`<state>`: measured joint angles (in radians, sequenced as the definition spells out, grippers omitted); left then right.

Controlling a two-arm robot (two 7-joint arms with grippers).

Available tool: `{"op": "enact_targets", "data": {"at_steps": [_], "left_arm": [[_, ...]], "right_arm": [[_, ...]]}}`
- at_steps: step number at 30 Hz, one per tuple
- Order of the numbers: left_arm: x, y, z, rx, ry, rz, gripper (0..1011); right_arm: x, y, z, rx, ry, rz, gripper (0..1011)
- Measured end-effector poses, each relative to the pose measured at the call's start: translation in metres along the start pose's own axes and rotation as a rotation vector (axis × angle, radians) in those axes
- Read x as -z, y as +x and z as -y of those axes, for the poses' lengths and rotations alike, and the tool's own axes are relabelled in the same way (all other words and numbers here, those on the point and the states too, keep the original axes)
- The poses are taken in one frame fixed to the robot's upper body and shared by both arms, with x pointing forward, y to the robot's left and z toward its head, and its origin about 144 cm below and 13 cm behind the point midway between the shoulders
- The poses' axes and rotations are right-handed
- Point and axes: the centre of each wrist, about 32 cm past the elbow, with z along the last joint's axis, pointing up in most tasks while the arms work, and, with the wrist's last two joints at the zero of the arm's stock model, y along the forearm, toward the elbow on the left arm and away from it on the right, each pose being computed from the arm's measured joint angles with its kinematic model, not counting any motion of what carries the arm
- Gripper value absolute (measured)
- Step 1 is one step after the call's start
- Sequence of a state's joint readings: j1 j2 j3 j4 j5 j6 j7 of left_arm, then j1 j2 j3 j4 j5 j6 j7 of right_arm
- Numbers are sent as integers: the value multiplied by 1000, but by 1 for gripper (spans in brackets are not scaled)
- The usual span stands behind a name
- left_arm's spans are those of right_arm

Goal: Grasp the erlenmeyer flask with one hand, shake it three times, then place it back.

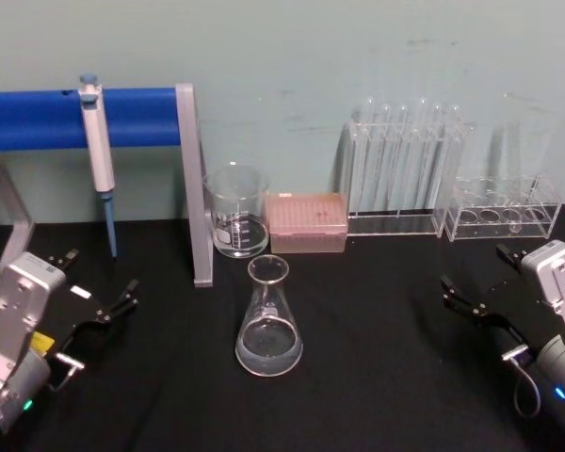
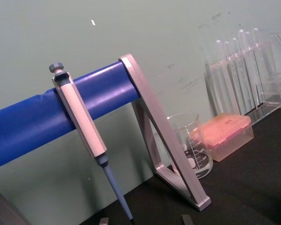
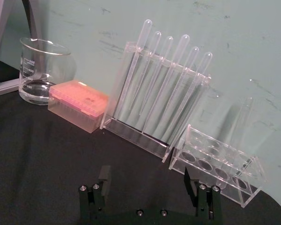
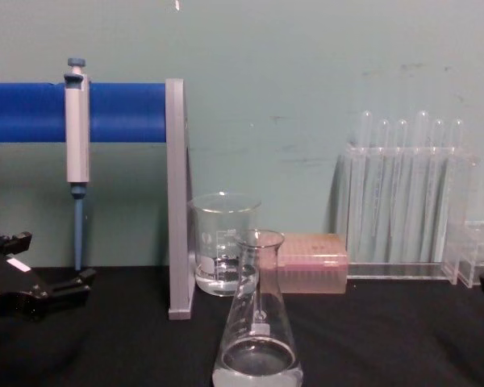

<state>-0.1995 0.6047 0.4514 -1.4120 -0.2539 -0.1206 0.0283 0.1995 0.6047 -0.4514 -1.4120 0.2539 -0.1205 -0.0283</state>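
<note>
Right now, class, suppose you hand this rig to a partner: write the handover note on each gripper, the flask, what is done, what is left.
Left gripper: jaws open, empty, over the black table at the robot's left.
Right gripper: jaws open, empty, at the robot's right.
Clear glass conical erlenmeyer flask: upright on the table, centre, in front of the clear cylindrical glass beaker, touched by neither gripper.
Done: no grasp yet.
Left: grasp the flask, shake it three times, set it back.
</note>
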Motion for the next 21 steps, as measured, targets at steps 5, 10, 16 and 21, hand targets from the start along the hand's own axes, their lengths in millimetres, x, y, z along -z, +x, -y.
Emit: {"op": "enact_targets", "data": {"at_steps": [5,10,16,21], "left_arm": [[0,0,0,0,0,0,1001],[0,0,0,0,0,0,1001],[0,0,0,0,0,0,1001],[0,0,0,0,0,0,1001]], "right_arm": [[0,1,0,3,-1,1,1003],[-2,3,-1,9,-1,4,1003],[-2,3,1,6,-1,0,1003],[-5,3,5,-6,3,-9,1003]]}}
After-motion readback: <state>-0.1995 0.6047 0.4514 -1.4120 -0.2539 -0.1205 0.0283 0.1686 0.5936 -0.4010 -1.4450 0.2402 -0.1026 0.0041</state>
